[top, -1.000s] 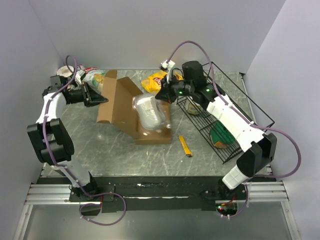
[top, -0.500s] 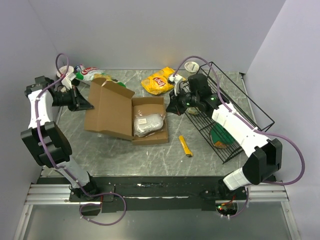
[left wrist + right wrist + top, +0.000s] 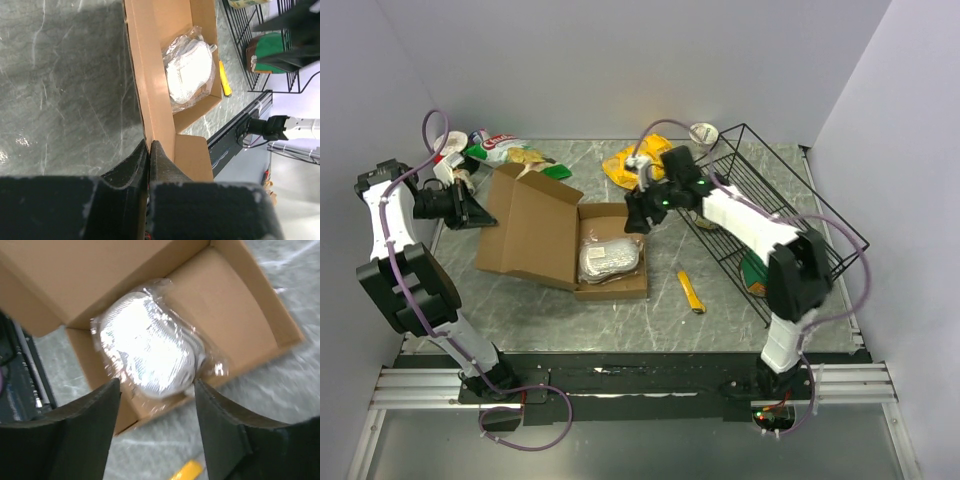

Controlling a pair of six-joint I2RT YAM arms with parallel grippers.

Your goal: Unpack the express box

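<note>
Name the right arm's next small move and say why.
Probably lower the right gripper onto the plastic-wrapped packet and close on it. The express box lies open, its lid edge pinched by the left gripper. The packet sits inside the tray, and the right gripper hovers above it with its fingers spread.

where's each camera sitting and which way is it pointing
top external: above and behind the robot, looking down at the table; shows the left arm and right arm, left gripper at the express box lid, right gripper above the box.
left wrist: looks along the lid; its fingers pinch the edge.
right wrist: looks down into the box; its open fingers frame the bottom.
shared: all three show the plastic-wrapped packet.
</note>
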